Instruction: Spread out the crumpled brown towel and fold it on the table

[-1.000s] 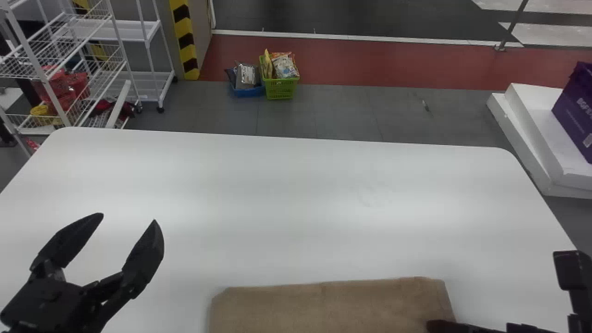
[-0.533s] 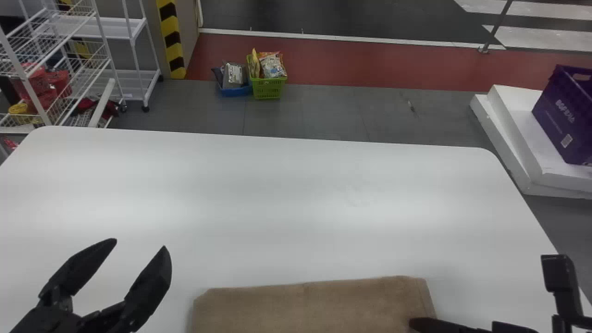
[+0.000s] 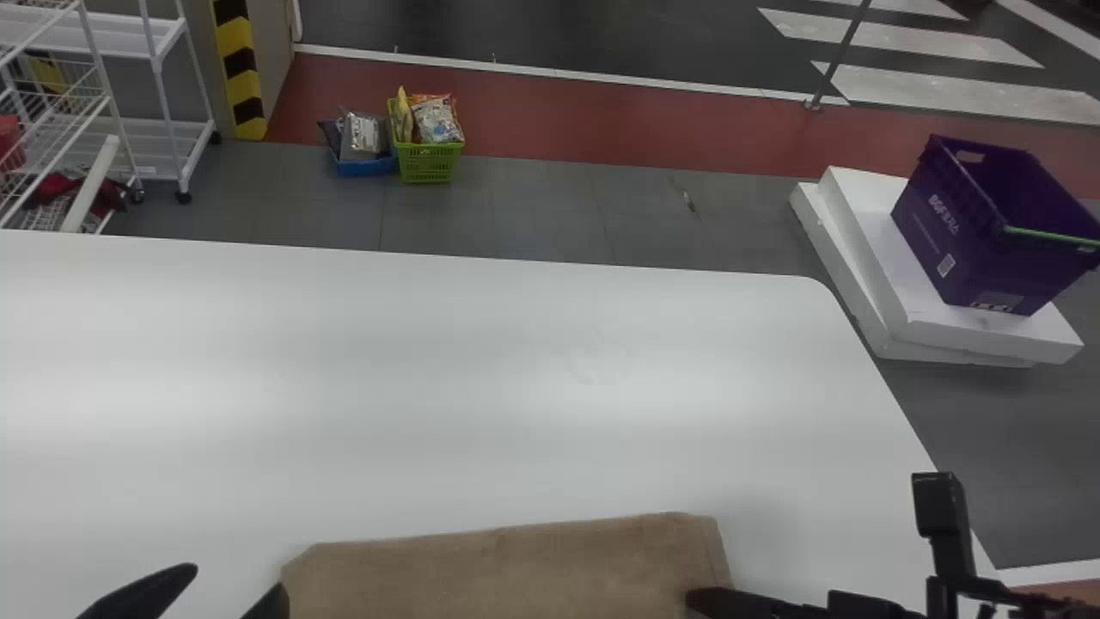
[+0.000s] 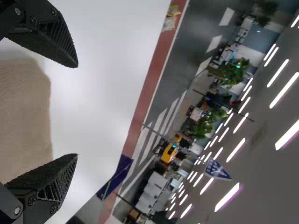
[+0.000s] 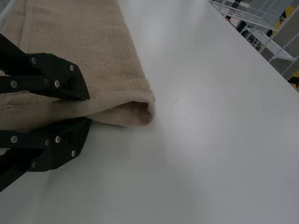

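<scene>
The brown towel (image 3: 507,567) lies flat on the white table (image 3: 447,387) at the head view's bottom edge, its outline fairly straight. At its left corner my left gripper (image 3: 225,589) stands open, holding nothing; in the left wrist view, the gripper (image 4: 77,111) has its fingers wide apart, with the towel (image 4: 23,116) beyond them. At the towel's right edge is my right gripper (image 3: 700,602). Seen from the right wrist, that gripper (image 5: 88,108) pinches the edge of the towel (image 5: 84,51), which bulges into a hollow fold beside the fingertips.
Beyond the table's far edge, small green (image 3: 430,162) and blue baskets (image 3: 365,166) stand on the floor. A purple crate (image 3: 971,241) rests on white slabs (image 3: 997,340) off to the right. White wire shelving (image 3: 172,103) is at the far left.
The head view has swung rightward, so the table and towel sit farther left in it. My left gripper has come lower, nearer the towel's left corner. The right one stays at the towel's right edge.
</scene>
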